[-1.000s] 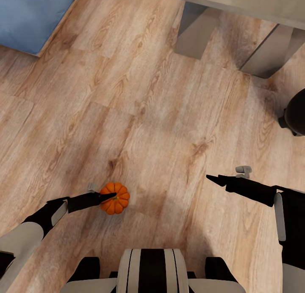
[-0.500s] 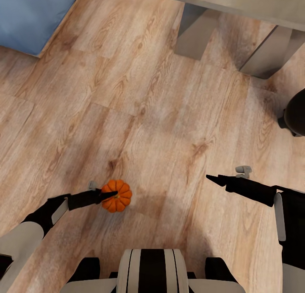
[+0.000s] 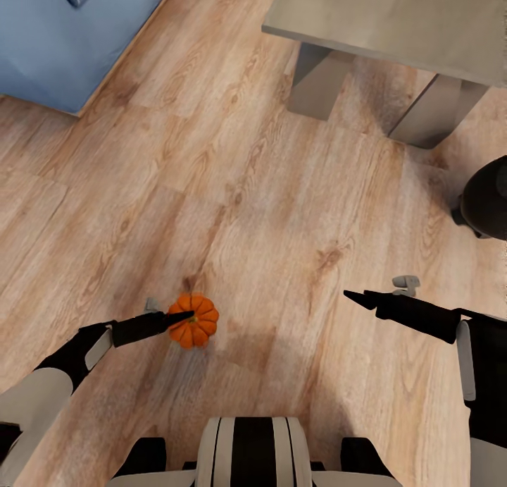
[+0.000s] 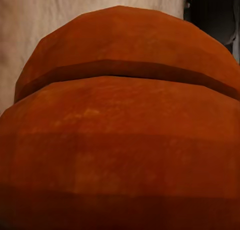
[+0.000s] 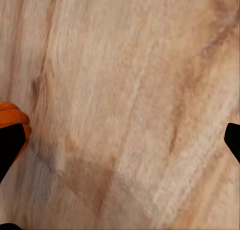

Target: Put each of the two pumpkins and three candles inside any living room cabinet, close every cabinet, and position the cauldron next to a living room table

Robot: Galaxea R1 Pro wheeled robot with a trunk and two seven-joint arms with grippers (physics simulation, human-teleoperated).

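- Left hand (image 3: 184,319) is closed on the pumpkin (image 3: 193,321): fingers reach in from the 9 o'clock side and end over its middle; the left wrist view has orange ribs (image 4: 120,140) pressed right up to the lens, so I judge it a firm grasp.
- Pumpkin sits at about 7 o'clock in the head view, just ahead of the robot's base (image 3: 252,452), held low over the floor (image 3: 267,212). Whether it touches the boards I can't tell.
- Likely reason for the low, close hold: carry pose for the drive to a cabinet, load kept near the trunk.
- Orientation: squat and round, no real long axis. Ribs radiate from its centre, so its stem axis points roughly up at the camera; the stem itself shows just beside the fingertip.
- Right hand (image 3: 350,297) at 4 o'clock, holding nothing; in its wrist view the dark fingertips (image 5: 11,140) stand far apart, so open.
- Further out: grey table (image 3: 394,22) on slab legs at 1 o'clock, black cauldron (image 3: 487,205) at 3 o'clock just beside it, blue upholstery (image 3: 63,43) at 11 o'clock.
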